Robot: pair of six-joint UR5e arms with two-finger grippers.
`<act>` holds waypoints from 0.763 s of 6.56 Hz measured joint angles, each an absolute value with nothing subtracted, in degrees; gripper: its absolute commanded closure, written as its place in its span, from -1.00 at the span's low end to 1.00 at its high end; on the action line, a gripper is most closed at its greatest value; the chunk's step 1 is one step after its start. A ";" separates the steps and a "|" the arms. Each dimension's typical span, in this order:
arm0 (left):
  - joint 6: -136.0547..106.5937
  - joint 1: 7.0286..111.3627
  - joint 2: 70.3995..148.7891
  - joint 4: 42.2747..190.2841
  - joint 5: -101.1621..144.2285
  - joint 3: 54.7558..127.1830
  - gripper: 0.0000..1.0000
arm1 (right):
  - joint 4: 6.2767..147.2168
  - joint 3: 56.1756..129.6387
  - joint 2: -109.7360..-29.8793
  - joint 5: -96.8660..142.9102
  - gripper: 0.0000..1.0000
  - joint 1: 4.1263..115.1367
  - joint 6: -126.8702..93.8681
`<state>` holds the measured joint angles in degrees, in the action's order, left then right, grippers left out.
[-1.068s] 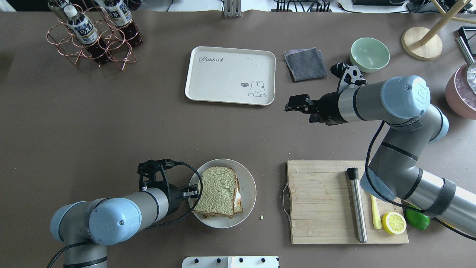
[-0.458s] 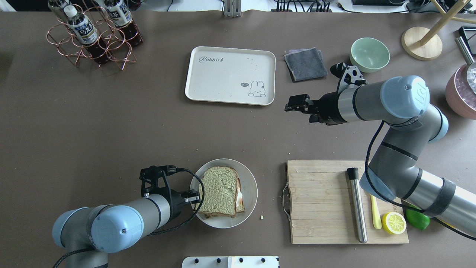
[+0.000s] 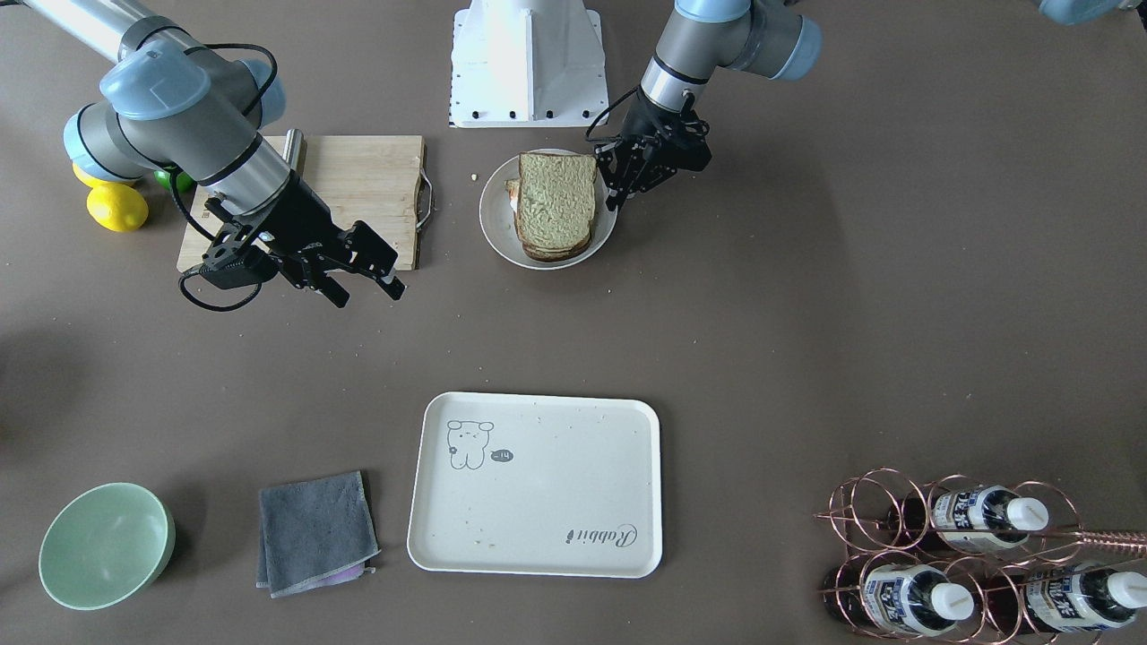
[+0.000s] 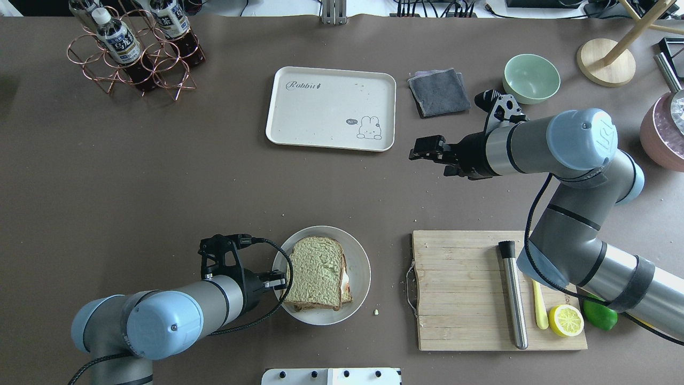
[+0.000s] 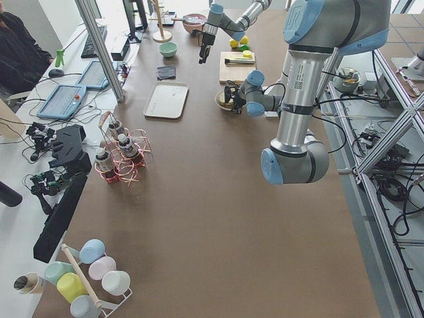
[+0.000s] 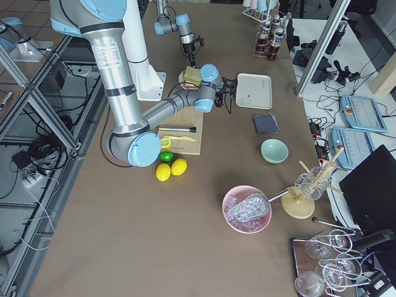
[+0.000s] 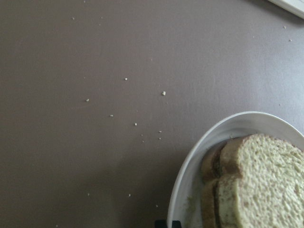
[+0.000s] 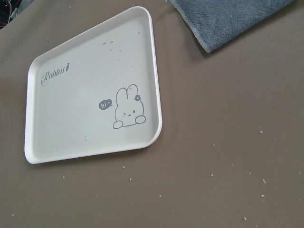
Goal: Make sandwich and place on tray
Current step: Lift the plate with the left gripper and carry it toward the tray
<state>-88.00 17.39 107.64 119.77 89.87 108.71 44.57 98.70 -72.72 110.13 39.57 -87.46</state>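
sandwich [image 4: 318, 272] sat assembled on a round plate [image 4: 361, 256] close to the table's near edge (robot's side), just left of the wooden cutting board [image 4: 459, 289]. the top slice lay a little askew over the lower one, with egg [image 4: 346, 282] showing white and orange at the stack's right side. tray [image 4: 331, 109] lay well apart toward the middle of the far edge, bare but for crumbs. left gripper [image 4: 275, 280] was low at the plate's left rim, just beside the bread crust. its fingers were nearly shut and seemed to pinch the rim. the left wrist view showed the rim and both crusts directly ahead. right gripper [image 3: 363, 273] hung over bare table between board and tray, jaws clearly spread, empty, its wrist camera looking onto the tray. judgement: stacking done, transfer to tray not yet started. handling notes: the stack should be light and soft. the bread would likely compress and dent under a hard pinch, and the egg is probably slick, so the slices could shear apart or the egg slide out if tilted. best hold seemed to be across the thickness at the left crust, one finger over the top face and one under the bottom slice, reaching well in so both slices are clamped together. the plate's raised rim may hinder getting the lower finger underneath. carry level and slowly.
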 measured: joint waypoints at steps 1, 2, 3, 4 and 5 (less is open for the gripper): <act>-88.58 20.74 108.37 119.61 91.88 108.65 1.00 | 44.57 98.71 -72.92 110.44 -1.00 39.90 -87.35; -91.02 24.39 109.95 118.81 92.81 108.09 1.00 | 44.47 98.83 -73.18 110.68 -1.00 40.13 -87.30; -95.81 27.55 113.26 116.74 93.15 106.24 1.00 | 44.36 99.01 -73.45 110.81 -1.00 40.21 -87.33; -100.38 29.83 117.62 114.45 93.20 103.15 1.00 | 44.29 99.15 -73.76 110.88 -1.00 40.23 -87.35; -103.42 31.95 122.20 112.80 93.16 98.53 1.00 | 44.25 99.23 -73.99 110.90 -1.00 40.25 -87.38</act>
<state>-103.42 31.95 122.20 112.80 93.16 98.53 44.25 99.23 -73.99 110.90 40.25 -87.38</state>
